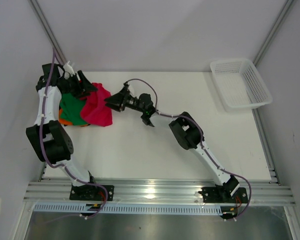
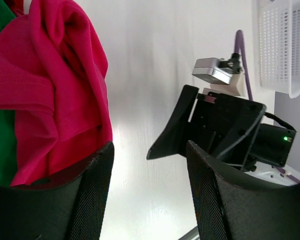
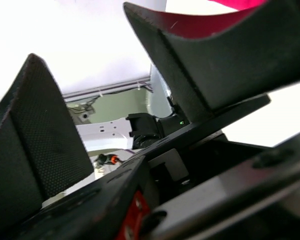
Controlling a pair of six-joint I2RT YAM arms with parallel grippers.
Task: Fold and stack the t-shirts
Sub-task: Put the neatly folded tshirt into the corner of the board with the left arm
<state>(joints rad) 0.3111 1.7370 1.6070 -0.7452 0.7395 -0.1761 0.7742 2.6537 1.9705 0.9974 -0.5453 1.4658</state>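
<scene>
The left tool (image 1: 86, 86) stands with its fingers spread wide and nothing between them. In its wrist view bare white bench (image 1: 165, 150) shows through the gap, and the crimson shirt (image 2: 60, 100) bulges against the outer side of one finger. The right tool (image 1: 110, 102) is also spread wide and holds nothing. It points left at the right edge of the same shirt, and a strip of crimson cloth shows just past its upper finger in its own wrist view.

The shirts lie in a loose heap at the far left of the bench, between the two tools. The crimson one is bunched on top and to the right, the green shirt (image 1: 70, 111) lies under it to the left, and an edge of an orange shirt (image 1: 65, 121) peeks out on the near side. A white mesh basket (image 1: 231, 61) sits well apart at the far right corner.

The cloth looks light, soft and limp. It will probably sag and fold on itself when lifted, and a pinch into a thick bunch may drag the green shirt along. The better hold is likely a single layer at a hem or shoulder seam of the crimson shirt, one tool at each side, so it can be pulled clear and spread flat. The right tool is well above the crimson edge. Whether the left could close on one layer I cannot tell.
</scene>
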